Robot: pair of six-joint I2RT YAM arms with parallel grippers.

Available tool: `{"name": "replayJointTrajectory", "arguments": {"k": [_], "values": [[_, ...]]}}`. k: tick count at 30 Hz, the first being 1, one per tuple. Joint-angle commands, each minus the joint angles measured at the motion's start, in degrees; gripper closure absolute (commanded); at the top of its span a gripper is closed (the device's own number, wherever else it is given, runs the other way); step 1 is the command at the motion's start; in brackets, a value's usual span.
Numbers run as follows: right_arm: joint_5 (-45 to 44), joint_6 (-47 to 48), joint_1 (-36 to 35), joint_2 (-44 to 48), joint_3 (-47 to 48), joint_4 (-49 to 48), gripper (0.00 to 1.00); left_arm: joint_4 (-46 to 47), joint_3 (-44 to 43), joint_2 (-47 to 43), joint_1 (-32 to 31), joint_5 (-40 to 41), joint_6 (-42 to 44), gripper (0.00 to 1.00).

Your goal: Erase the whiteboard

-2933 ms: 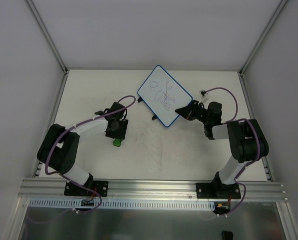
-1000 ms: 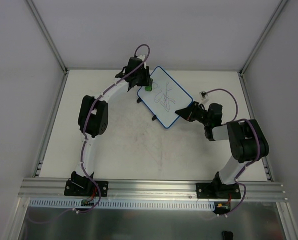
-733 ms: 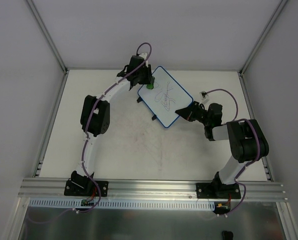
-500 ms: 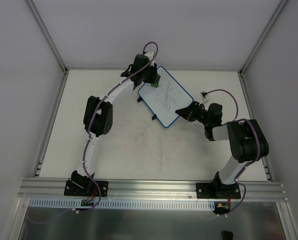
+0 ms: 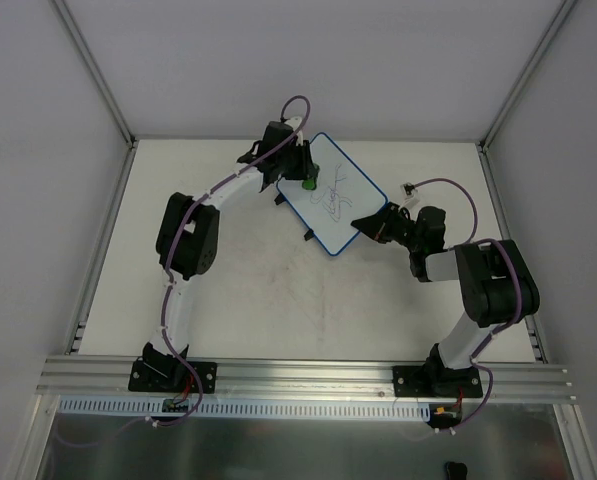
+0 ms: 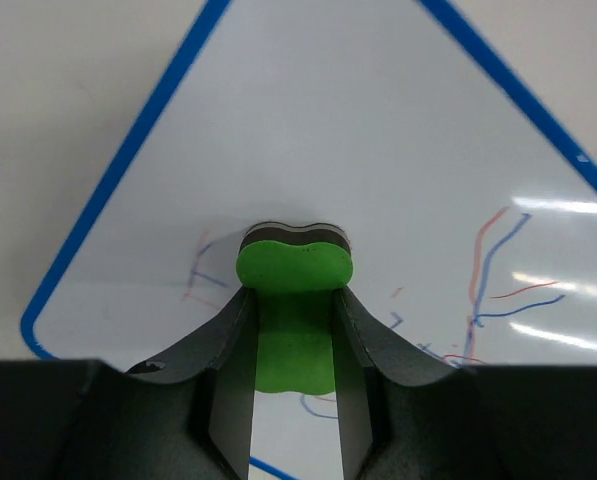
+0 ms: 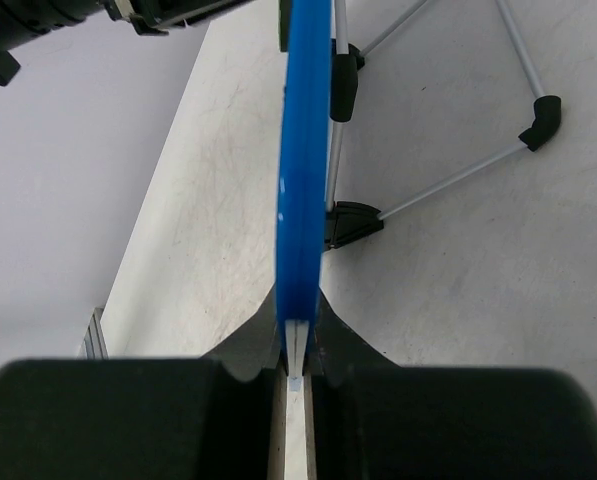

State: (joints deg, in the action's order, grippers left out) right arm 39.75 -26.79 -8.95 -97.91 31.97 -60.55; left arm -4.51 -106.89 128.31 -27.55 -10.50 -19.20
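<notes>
Whiteboard (image 5: pixel 330 192) sits at 12 to 1 o'clock on the desk (image 5: pixel 278 300), far from the arm bases and turned so its corners point along the clock axes. Blue and red scribbles show around its centre and toward 4 o'clock. The patch near its 10 o'clock corner looks mostly clean, with faint traces only.

Left tool (image 5: pixel 300 172) is clenched on a green eraser (image 5: pixel 307 184). In the wrist view the fingers (image 6: pixel 240 330) pinch its waist, and the dark pad end points onto the white face.

Right tool (image 5: pixel 363 225) grips the board's frame at the 4 to 5 o'clock corner. Its wrist view shows the blue edge end-on, caught between the jaws. Thin wire legs (image 7: pixel 448 170) with black feet, and black clips (image 7: pixel 345 85), sit on one side of the board. Cannot tell whether the board lies flat or is propped.

Handling, by judgement:
- The board looks thin, light and stiff, with a slick face.
- Under a wiping push it would likely skate or pivot on the desk, so a brace is needed.
- The best hold is the frame edge, clear of the writing, as the right tool has it.
- The wire legs look flimsy, not a place to grab.
- The eraser seems soft, so moderate pressure should do.

Containers: none in view.
</notes>
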Motion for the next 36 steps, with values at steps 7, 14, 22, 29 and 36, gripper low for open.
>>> {"name": "replayJointTrajectory", "arguments": {"k": [7,14,22,29,36], "values": [[4.1,4.2,-1.5,4.5,-0.5,-4.8,1.00,-4.3,4.9,0.4,5.0,2.2,-7.8,1.00],[4.1,4.3,-1.4,4.5,-0.3,-4.5,1.00,-4.3,0.7,2.8,1.6,-3.8,-5.3,1.00],[4.2,4.3,-1.6,4.3,-0.2,-4.5,1.00,-4.1,-2.3,2.4,-4.6,-4.5,1.6,1.00],[4.3,4.1,-1.6,3.9,0.1,-4.6,1.00,-3.7,-2.9,2.8,-6.2,-7.2,3.3,1.00],[4.3,4.3,-1.7,4.4,-0.2,-4.5,1.00,-3.8,-3.3,3.2,-3.1,-1.2,-1.0,1.00]]}}
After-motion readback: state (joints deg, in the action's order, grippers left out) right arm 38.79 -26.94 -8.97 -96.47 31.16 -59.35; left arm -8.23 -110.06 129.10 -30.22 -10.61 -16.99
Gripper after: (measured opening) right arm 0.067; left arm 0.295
